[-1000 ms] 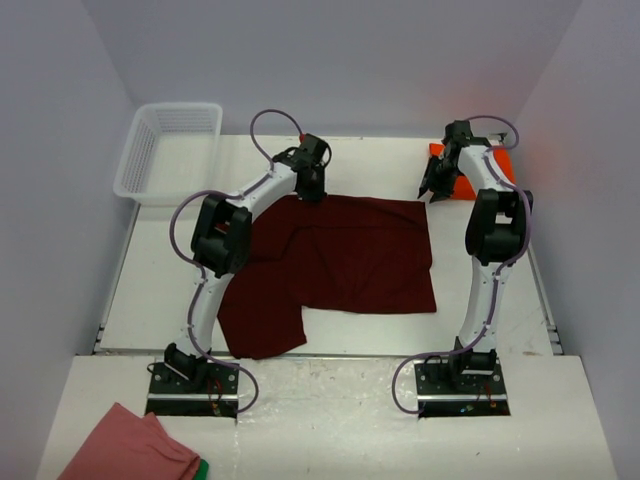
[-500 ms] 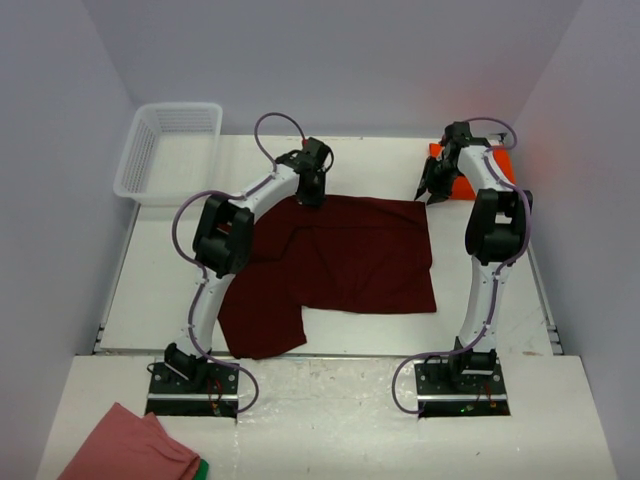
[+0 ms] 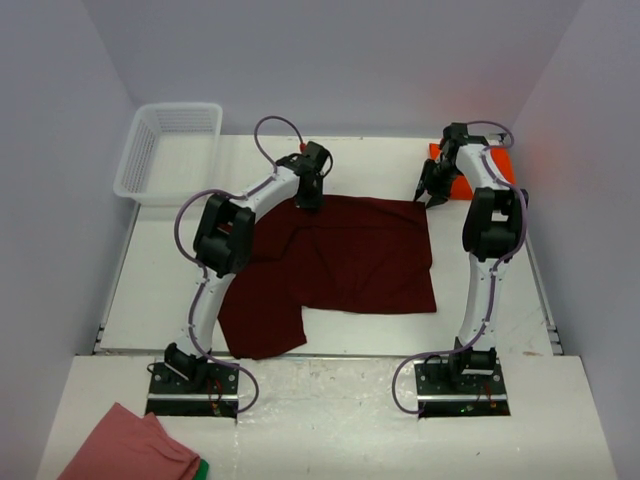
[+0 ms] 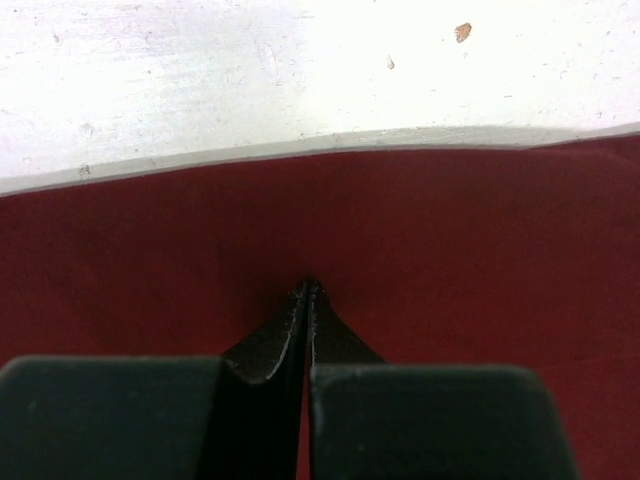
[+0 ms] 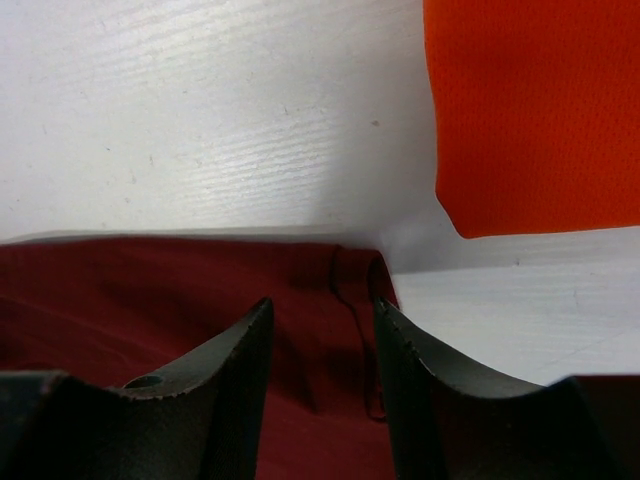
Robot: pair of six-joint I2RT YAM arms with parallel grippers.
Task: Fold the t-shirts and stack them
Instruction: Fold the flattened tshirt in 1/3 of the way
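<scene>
The dark maroon t-shirt (image 3: 345, 260) lies spread on the white table, with one part reaching toward the near left. My left gripper (image 3: 310, 198) is at its far left edge. In the left wrist view the left gripper (image 4: 308, 290) is shut, its tips pressed into the maroon fabric (image 4: 480, 230). My right gripper (image 3: 428, 196) is open over the shirt's far right corner. In the right wrist view the right gripper (image 5: 322, 302) straddles that corner (image 5: 355, 275). The orange-red t-shirt (image 3: 463, 183) lies folded at the far right, partly hidden by the right arm, and shows in the right wrist view (image 5: 540, 110).
A white mesh basket (image 3: 170, 150) stands at the far left. A salmon-pink cloth with a green edge (image 3: 130, 450) lies on the near shelf, left of the arm bases. Walls close in the table on both sides.
My left gripper has come a little nearer, onto the shirt's far edge. My right gripper has stayed almost still at the shirt's far right corner. The shirt has not moved.
</scene>
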